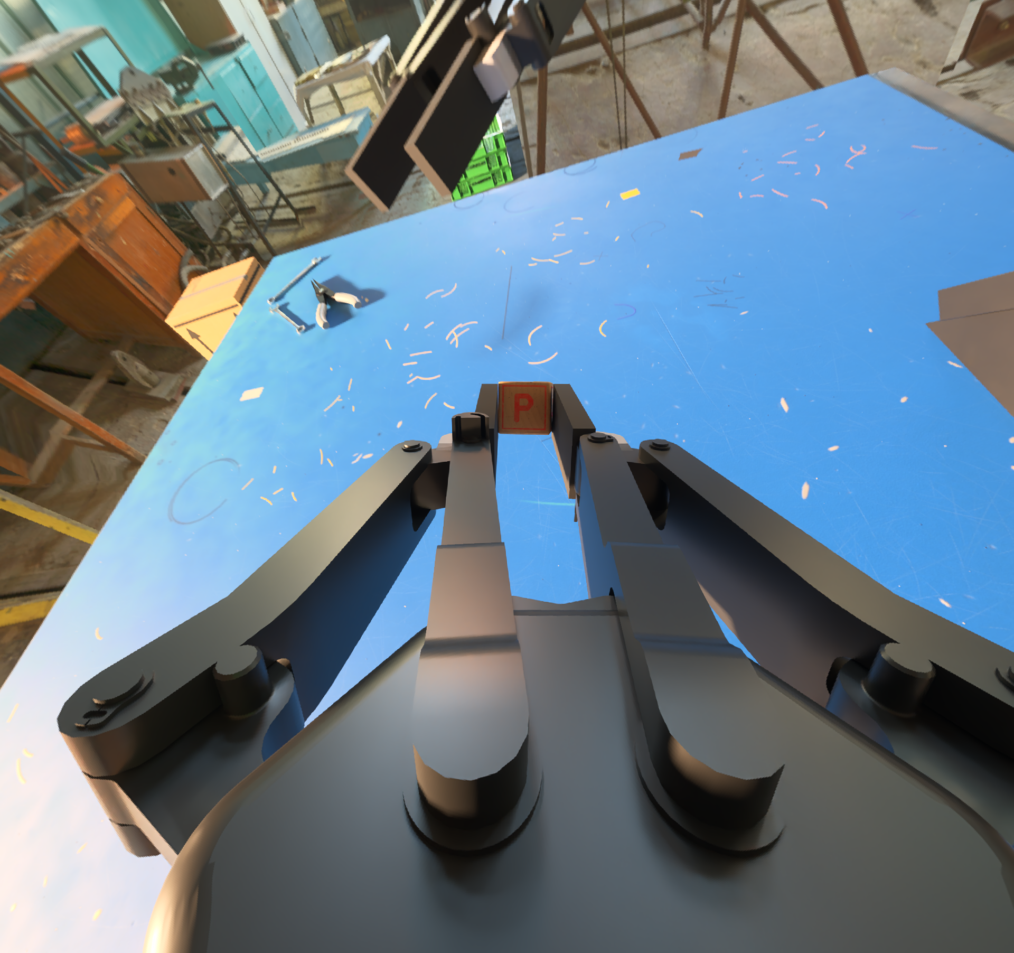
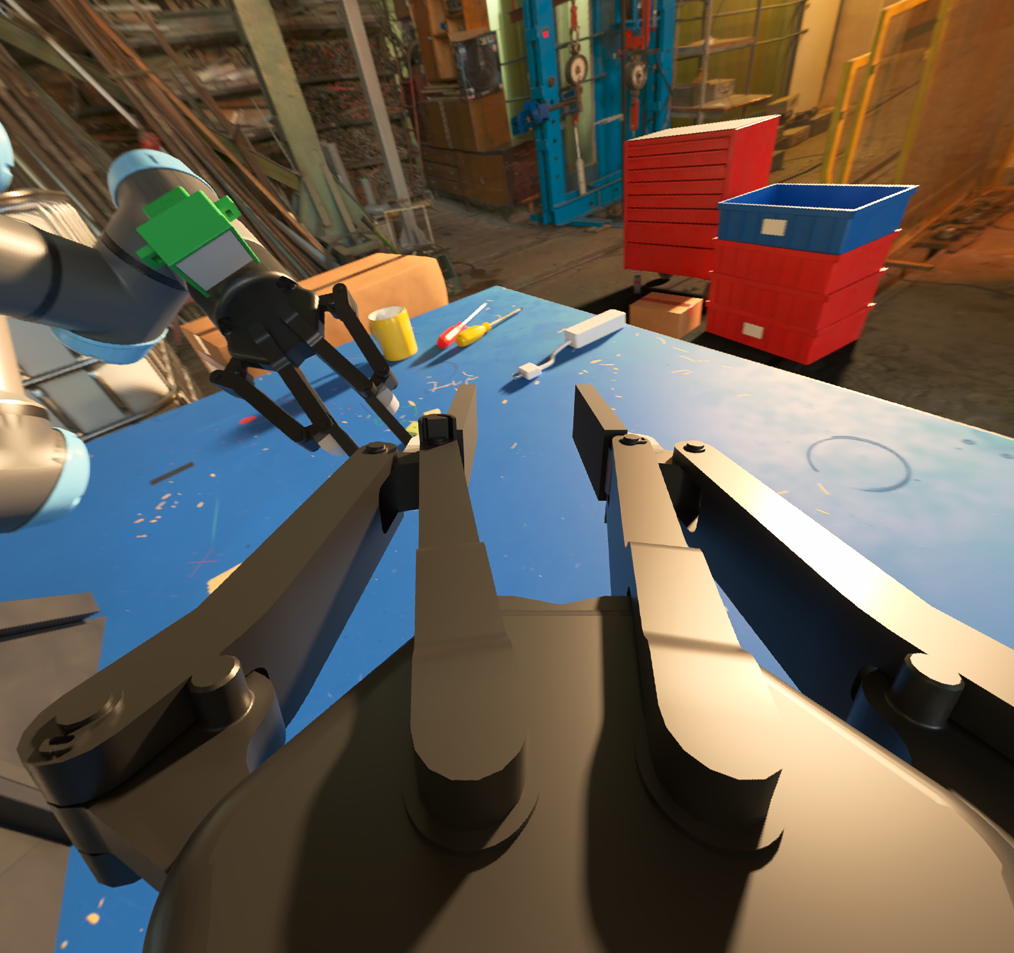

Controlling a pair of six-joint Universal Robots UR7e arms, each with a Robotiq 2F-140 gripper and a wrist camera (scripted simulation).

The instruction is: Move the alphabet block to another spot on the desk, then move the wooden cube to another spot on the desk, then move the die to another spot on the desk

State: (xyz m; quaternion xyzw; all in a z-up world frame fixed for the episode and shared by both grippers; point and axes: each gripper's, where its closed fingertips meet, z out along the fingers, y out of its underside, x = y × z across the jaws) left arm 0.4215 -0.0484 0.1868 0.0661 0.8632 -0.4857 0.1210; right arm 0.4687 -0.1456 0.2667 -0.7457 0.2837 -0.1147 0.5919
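My left gripper is shut on the alphabet block, a small wooden cube with a red letter on the face towards me, held between both pads over the blue desk. My right gripper is open and empty above the desk. Its fingers also hang at the top of the left wrist view. The left arm reaches in from the left of the right wrist view; its fingertips are partly hidden behind my right gripper's left finger. I cannot make out the wooden cube or the die.
Pliers and a wrench lie near the desk's far left corner, beside a cardboard box. A yellow mug, two screwdrivers and a white power strip lie at the far edge. Red crates with a blue bin stand beyond.
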